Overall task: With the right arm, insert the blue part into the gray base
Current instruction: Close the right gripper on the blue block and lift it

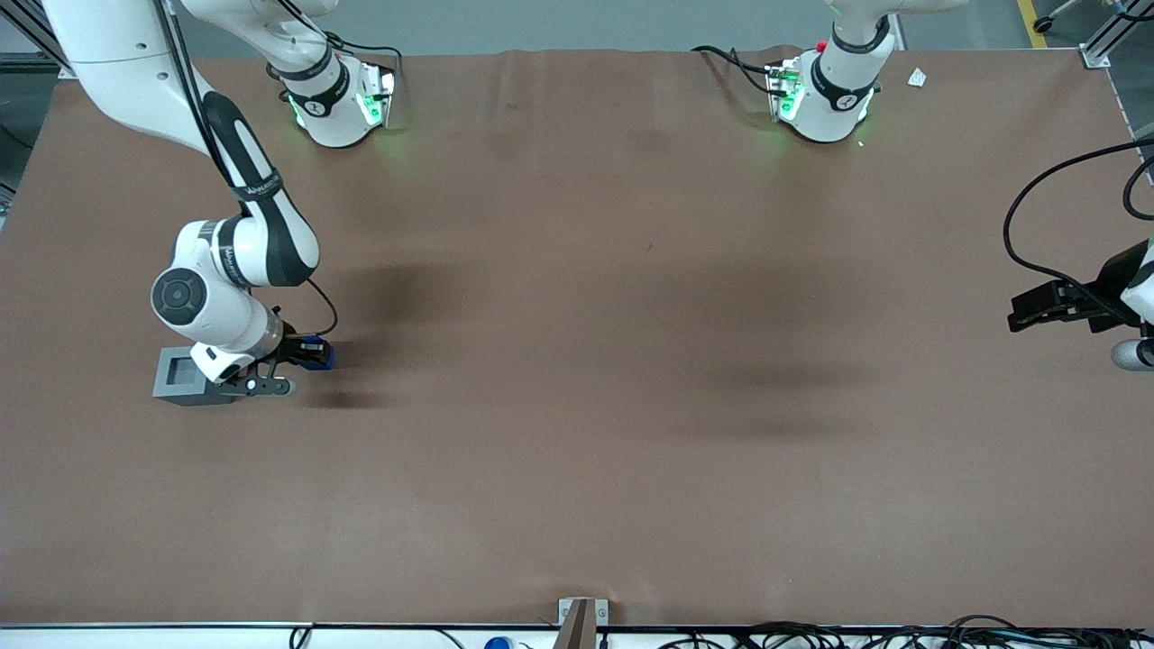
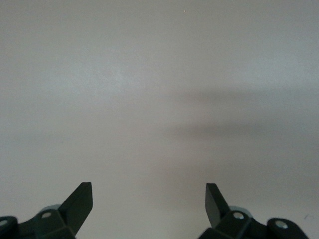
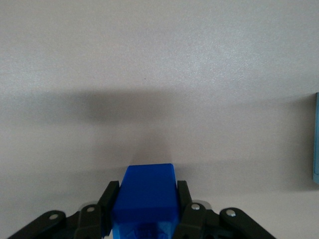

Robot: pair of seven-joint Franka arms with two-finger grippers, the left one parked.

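Gripper clamped on blue part, beside gray base

**Camera placement**

Front view: looking steeply down from high above the brown table, taking in both arm bases. Right wrist view: looking close past the gripper clamping the blue part; both also showing in front view. Left wrist view: facing bare tabletop closely.

Right arm bent low over the table, gripper jaws clamped on the blue part.
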